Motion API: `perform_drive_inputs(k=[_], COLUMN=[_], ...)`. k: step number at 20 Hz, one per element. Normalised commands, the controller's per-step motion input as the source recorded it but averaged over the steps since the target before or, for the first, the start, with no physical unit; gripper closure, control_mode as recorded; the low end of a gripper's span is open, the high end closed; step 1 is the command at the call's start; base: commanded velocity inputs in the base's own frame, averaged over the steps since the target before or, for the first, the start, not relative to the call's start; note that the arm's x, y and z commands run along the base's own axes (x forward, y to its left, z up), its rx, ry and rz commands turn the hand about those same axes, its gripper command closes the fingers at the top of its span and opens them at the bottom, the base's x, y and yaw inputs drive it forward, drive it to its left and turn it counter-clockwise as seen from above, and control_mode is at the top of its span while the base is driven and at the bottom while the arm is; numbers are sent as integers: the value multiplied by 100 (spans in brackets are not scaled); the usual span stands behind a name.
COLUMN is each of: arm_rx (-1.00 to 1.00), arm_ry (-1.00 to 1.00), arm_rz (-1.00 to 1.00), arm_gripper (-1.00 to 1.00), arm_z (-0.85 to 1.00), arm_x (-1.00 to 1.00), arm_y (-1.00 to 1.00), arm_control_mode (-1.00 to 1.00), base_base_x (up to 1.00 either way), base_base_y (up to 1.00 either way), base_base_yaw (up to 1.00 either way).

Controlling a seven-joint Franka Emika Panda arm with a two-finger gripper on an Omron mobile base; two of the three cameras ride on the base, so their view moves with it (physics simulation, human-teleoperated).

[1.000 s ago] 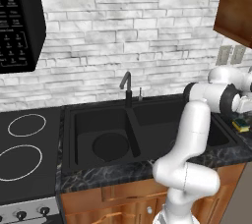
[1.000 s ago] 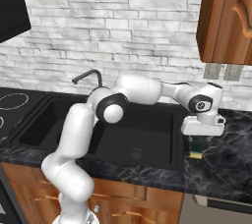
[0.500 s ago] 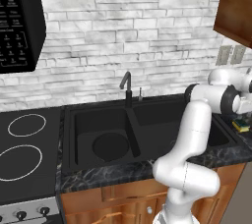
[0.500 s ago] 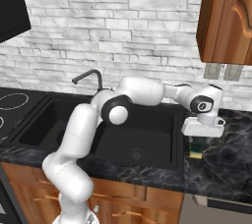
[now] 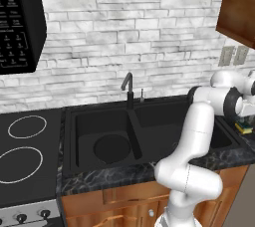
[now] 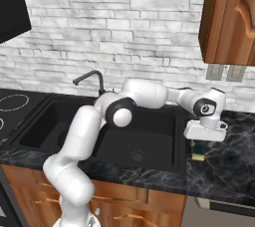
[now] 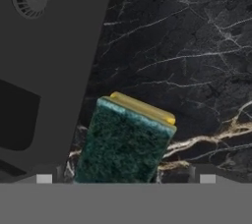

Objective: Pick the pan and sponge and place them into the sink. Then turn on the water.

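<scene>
The sponge (image 7: 125, 142), yellow with a dark green top, lies on the black marble counter just right of the sink (image 6: 149, 164). My gripper (image 7: 125, 179) hangs straight over it, open, and in the hand view a fingertip (image 7: 44, 179) shows on either side of the sponge. From the base views the gripper (image 6: 201, 142) sits low over the sponge (image 6: 198, 154), and the sponge (image 5: 244, 129) peeks out under the hand. The round black pan (image 5: 112, 149) lies in the sink's left basin (image 5: 74, 136). No water shows at the faucet (image 5: 128, 87).
The stovetop (image 5: 25, 156) with white-ringed burners is left of the sink. A wooden wall cabinet (image 6: 229, 19) hangs above the right counter, with wall outlets (image 6: 223, 71) below it. The right basin's drain (image 6: 137, 156) is bare. The counter's front edge runs well clear of the sponge.
The hand has come down a little toward the sponge. The sponge and the pan have not moved, and the jaws stay wide.
</scene>
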Motion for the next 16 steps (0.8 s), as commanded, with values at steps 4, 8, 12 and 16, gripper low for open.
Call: perform_drive_inputs(k=[4, 8, 12, 16], arm_rx=[0, 0, 0, 0], arm_ry=[1, 1, 1, 0], arm_rz=[0, 0, 0, 0], arm_gripper=[-100, -100, -100, -100], arm_z=[-10, -11, -13, -15], arm_x=[-1, -1, 0, 0], arm_y=[1, 2, 3, 0], arm_control_mode=[-100, -100, -100, -100], base_base_x=[0, 0, 0, 0], base_base_y=[0, 0, 0, 0], base_base_yaw=[0, 0, 0, 0])
